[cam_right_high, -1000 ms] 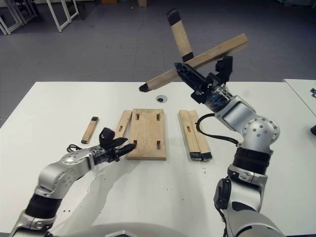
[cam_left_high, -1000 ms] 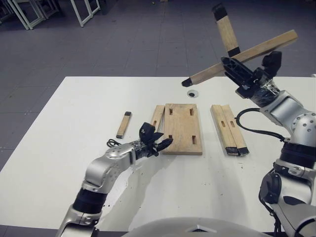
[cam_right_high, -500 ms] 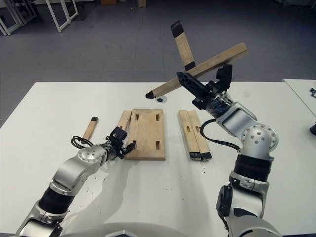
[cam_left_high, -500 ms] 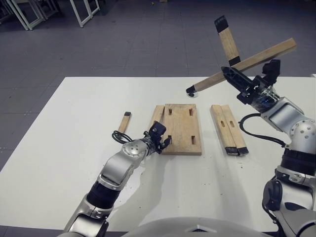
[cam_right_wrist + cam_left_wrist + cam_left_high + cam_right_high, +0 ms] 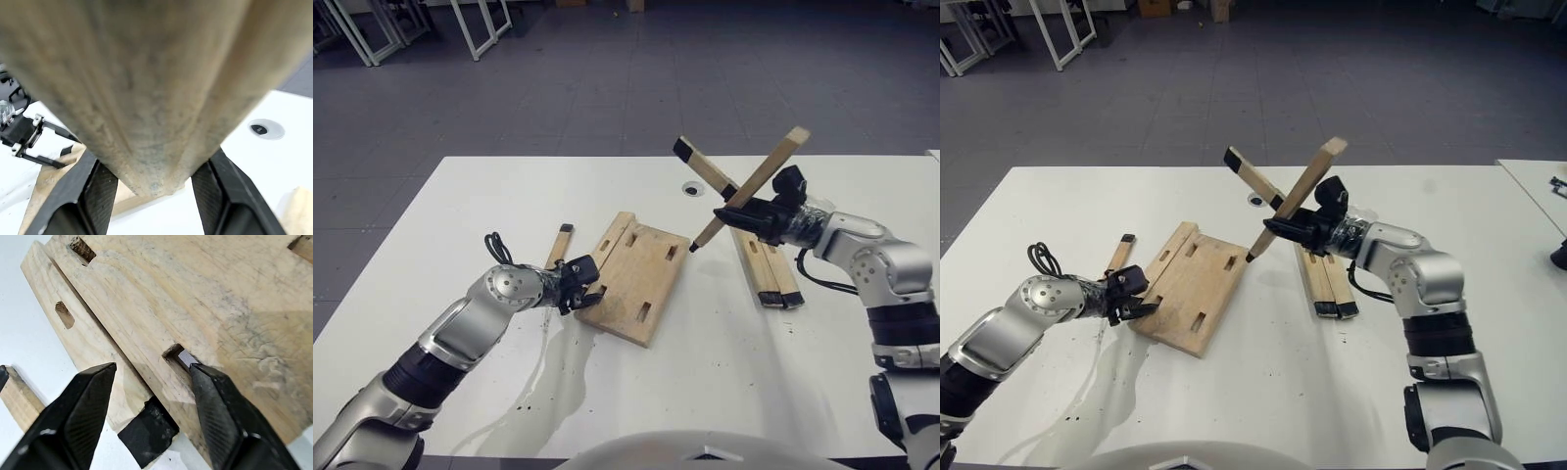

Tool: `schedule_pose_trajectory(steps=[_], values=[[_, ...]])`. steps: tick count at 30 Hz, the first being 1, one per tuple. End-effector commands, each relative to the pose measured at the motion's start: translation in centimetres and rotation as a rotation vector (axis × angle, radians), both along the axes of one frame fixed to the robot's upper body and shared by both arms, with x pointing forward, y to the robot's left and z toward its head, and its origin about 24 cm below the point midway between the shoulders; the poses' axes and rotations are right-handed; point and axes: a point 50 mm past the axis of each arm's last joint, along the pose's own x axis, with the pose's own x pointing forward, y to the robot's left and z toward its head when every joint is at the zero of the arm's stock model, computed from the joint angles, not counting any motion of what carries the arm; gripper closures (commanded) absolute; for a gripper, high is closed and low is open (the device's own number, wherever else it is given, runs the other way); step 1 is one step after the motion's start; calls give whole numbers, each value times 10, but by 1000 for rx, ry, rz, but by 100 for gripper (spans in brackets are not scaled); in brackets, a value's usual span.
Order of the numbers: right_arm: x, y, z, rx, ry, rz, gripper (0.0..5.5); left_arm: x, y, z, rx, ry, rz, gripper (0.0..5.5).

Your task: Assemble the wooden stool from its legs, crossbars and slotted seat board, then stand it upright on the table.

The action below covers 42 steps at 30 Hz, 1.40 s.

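Since wood crowds our right wrist camera, we read right gripper clamped on crossed legs, left gripper jaws apart straddling seat board edge, contact unclear

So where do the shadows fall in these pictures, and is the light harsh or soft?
Left eye view: soft, even light; the pale slotted wooden seat board casts just a slim shadow on the white table. Left wrist view: a soft-edged darker patch lies over part of that board. Right wrist view: the crossed wooden legs, clamped in the right gripper, look dim against the bright table.
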Motion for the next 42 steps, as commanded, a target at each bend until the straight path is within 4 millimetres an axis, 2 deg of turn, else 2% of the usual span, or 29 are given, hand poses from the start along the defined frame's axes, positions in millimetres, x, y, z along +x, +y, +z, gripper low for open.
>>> schedule_pose_trajectory(steps=[1, 3, 6, 8, 12, 15, 19, 22, 24, 25, 29, 33, 34, 37, 38, 40, 42], values=[[11, 18, 0, 9, -17, 60, 348, -12, 9, -33, 64, 124, -14, 271], [13, 23, -3, 8, -12, 76, 348, -11, 7, -35, 62, 119, -33, 271], [17, 27, -18, -46, 42, 116, 348, -11, 6, -37, 58, 119, -42, 271], [17, 22, -36, -134, 118, 133, 348, -10, 7, -37, 61, 113, -40, 271], [20, 16, -58, -271, 217, 151, 348, -8, 6, -38, 60, 107, -36, 271], [22, 8, -64, -364, 259, 171, 348, -7, 7, -38, 62, 108, -34, 271], [27, -7, -64, -415, 322, 121, 348, -7, 12, -39, 73, 108, -20, 271], [15, -10, -99, -469, 465, 56, 348, -7, 4, -41, 47, 103, -14, 271], [4, -9, -121, -413, 570, 36, 348, -8, 0, -43, 32, 105, -14, 271], [2, -9, -124, -348, 599, 44, 348, -8, -1, -43, 27, 107, -13, 271], [19, -8, -98, -168, 510, 78, 348, -8, 0, -44, 24, 107, -1, 271], [37, -4, -67, -134, 367, 115, 348, -7, -2, -45, 18, 103, 5, 271], [40, -3, -62, -128, 343, 121, 310, -7, -3, -45, 16, 102, 5, 271], [42, -6, -52, -142, 300, 134, 264, -6, -3, -46, 14, 100, 9, 271], [41, -10, -49, -166, 285, 134, 246, -6, -3, -46, 14, 100, 10, 271], [38, -22, -44, -241, 277, 107, 246, -6, -3, -46, 13, 100, 11, 271], [38, -43, -39, -367, 250, 0, 246, -7, -2, -47, 12, 100, 16, 271]])
